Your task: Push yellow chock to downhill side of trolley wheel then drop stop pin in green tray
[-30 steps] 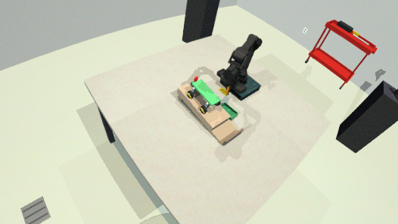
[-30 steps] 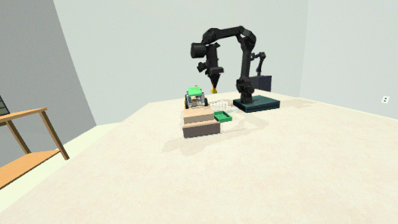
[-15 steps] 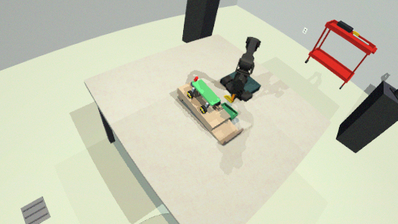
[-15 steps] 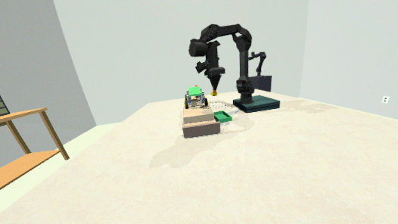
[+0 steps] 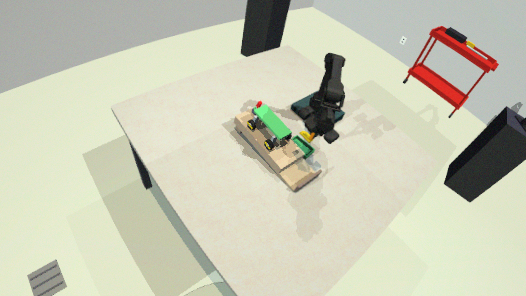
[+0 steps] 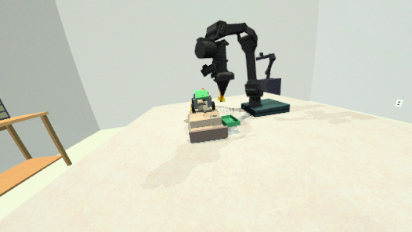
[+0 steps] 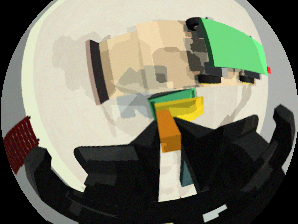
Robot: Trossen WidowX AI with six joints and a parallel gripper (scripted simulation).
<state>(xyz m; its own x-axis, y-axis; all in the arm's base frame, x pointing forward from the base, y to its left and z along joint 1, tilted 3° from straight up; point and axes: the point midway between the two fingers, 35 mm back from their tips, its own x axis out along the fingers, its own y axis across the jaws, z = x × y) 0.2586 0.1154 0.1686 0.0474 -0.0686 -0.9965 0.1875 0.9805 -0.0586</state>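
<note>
The green-topped trolley (image 5: pixel 272 121) (image 6: pixel 202 94) (image 7: pixel 232 47) stands on the upper part of the wooden ramp (image 5: pixel 287 161) (image 6: pixel 204 120) (image 7: pixel 120 57). The stop pin's red head (image 5: pixel 259 104) (image 6: pixel 203 89) (image 7: pixel 269 70) shows at the uphill end. My gripper (image 5: pixel 313 134) (image 6: pixel 222 94) (image 7: pixel 164 123) is shut on the chock's orange handle. The yellow chock (image 5: pixel 305 135) (image 6: pixel 221 99) (image 7: pixel 192 110) hangs in the air beside the ramp, on the arm's side. In the wrist view it partly covers the green tray (image 5: pixel 305 154) (image 6: pixel 233 125) (image 7: pixel 172 95). The chock's black underside is hidden.
The green tray sits against the ramp's arm-side edge, near its lower half. The arm's dark base (image 5: pixel 301 105) (image 6: pixel 270 108) stands on the table behind the tray. A red cart (image 5: pixel 437 86) and dark pillars stand away from the table.
</note>
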